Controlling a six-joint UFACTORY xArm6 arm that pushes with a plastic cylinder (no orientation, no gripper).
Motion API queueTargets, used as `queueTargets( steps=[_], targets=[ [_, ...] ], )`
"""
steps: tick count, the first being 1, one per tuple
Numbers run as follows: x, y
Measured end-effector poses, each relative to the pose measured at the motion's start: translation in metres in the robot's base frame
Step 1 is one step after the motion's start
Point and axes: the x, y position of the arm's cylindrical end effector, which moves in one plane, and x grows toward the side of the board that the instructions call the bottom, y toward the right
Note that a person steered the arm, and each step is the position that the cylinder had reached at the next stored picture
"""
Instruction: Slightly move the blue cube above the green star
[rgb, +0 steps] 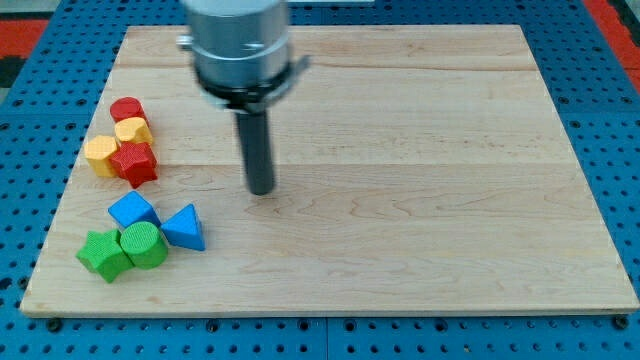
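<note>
Wooden worktop (420, 150) lies on blue pegboard. Blue cube (133, 211) sits at the view's lower left, touching the green star (103, 254) at its 7 o'clock and a green cylinder (143, 245) just below. Blue triangle (185, 227) sits at its 4 o'clock. At 12 o'clock cluster red and yellow blocks (122, 146). My tip (260, 189) stands apart at 2 o'clock; the tool is a plain rod without jaws.

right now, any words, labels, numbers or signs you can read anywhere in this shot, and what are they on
None: no text, number or sign can be read anywhere in the view.
The wooden board is bare wood.
The blocks carry no markings: the blue cube, the green star and the others are plain coloured.
The arm housing above my tip shows no readable label.
</note>
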Motion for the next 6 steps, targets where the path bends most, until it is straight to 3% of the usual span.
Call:
queueTargets(
  steps=[1,4,5,6],
  targets=[
    [0.008,-0.056],
    [0.025,-0.116],
    [0.023,-0.131],
    [0.015,-0.111]
  ],
)
